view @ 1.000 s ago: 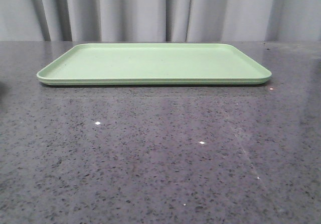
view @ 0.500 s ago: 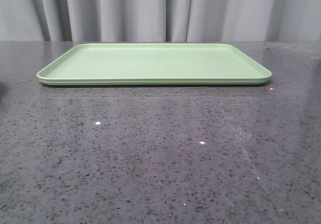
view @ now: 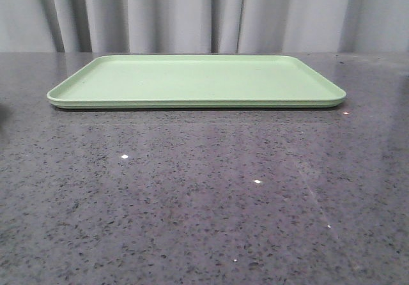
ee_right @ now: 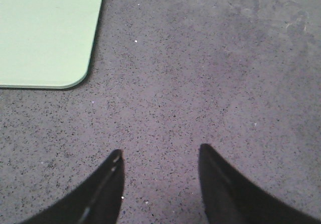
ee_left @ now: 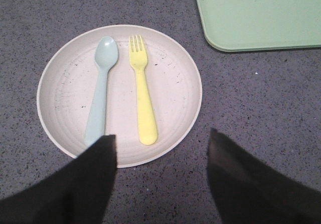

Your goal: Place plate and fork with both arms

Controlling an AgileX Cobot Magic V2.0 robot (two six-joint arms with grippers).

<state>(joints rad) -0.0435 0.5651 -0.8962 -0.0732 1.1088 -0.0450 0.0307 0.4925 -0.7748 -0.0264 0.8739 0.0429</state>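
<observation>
Comparing the front view with a second before, nothing had moved. My left fingers point(ee_left: 160, 148) hung apart near the plate point(ee_left: 175, 83), the fork point(ee_left: 142, 96) lying on it beside a spoon point(ee_left: 100, 91); my right fingers point(ee_right: 159, 158) gaped over bare table point(ee_right: 210, 58). No grasp had begun.

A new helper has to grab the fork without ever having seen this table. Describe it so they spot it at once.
Find the green tray on the dark speckled table; just off its corner sits a round cream plate. Two utensils lie side by side on it. The fork is the pale-yellow one with short tines, on the tray side; the other is a blue-grey spoon.
</observation>
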